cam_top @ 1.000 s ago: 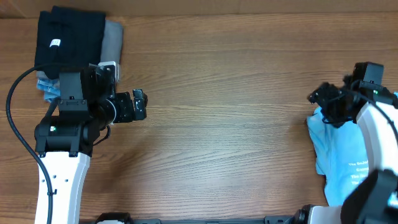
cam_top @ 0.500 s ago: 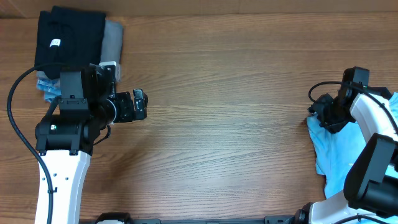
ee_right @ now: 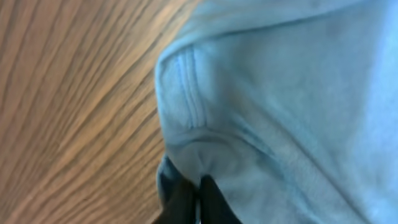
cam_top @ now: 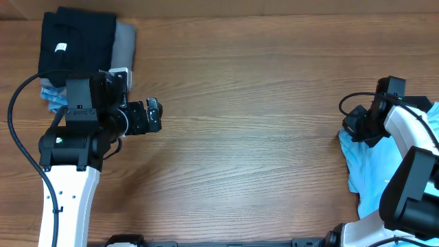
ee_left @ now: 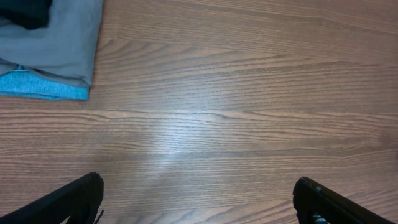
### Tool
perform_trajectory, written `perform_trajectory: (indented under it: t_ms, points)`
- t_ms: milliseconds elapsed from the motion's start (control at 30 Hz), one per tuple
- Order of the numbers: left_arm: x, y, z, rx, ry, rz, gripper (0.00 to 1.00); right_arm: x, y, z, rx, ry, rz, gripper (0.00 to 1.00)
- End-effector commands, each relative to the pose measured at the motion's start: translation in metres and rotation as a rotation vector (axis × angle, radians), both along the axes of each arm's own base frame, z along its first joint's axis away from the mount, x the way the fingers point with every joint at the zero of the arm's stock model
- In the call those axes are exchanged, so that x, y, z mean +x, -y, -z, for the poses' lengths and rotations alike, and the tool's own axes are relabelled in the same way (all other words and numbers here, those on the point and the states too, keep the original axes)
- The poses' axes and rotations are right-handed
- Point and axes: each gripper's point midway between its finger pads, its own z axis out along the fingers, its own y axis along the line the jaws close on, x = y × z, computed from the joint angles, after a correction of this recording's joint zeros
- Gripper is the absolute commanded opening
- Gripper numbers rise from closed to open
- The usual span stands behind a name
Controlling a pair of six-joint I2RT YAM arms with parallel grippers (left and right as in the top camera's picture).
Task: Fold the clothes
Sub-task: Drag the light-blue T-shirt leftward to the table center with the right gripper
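A light sky-blue T-shirt (cam_top: 374,171) lies crumpled at the table's right edge, white lettering showing near its lower part. My right gripper (cam_top: 351,127) sits at its upper left corner, shut on a pinch of the hem. In the right wrist view the two dark fingertips (ee_right: 186,199) press together with the blue T-shirt (ee_right: 280,112) fabric between them. A black garment (cam_top: 75,44) lies folded at the far left on a grey one (cam_top: 125,44). My left gripper (cam_top: 154,115) hovers open beside that stack, above bare wood (ee_left: 199,124), holding nothing.
The grey folded garment (ee_left: 62,37) rests on a teal-blue piece (ee_left: 43,90) at the far left corner. A black cable (cam_top: 17,130) loops along the left arm. The wooden table (cam_top: 247,123) stretches between the two arms.
My right gripper has dropped onto the T-shirt's upper left corner and closed on the fabric. The left arm has stayed still.
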Motion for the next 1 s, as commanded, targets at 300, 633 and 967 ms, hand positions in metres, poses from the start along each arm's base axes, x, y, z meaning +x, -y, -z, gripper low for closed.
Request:
perform_trajectory:
  t_ms: [300, 633, 967]
  points:
    - [0.005, -0.003, -0.01, 0.018, 0.032, 0.008, 1.0, 0.048, 0.016, -0.178, -0.132, 0.3, -0.058, 0.04]
    - [0.005, -0.003, -0.01, 0.018, 0.033, 0.008, 1.0, 0.07, -0.034, -0.335, -0.103, 0.656, -0.286, 0.04]
    - [0.012, -0.006, -0.03, 0.027, 0.086, -0.004, 1.0, 0.078, -0.215, -0.395, 0.081, 0.884, -0.658, 0.04]
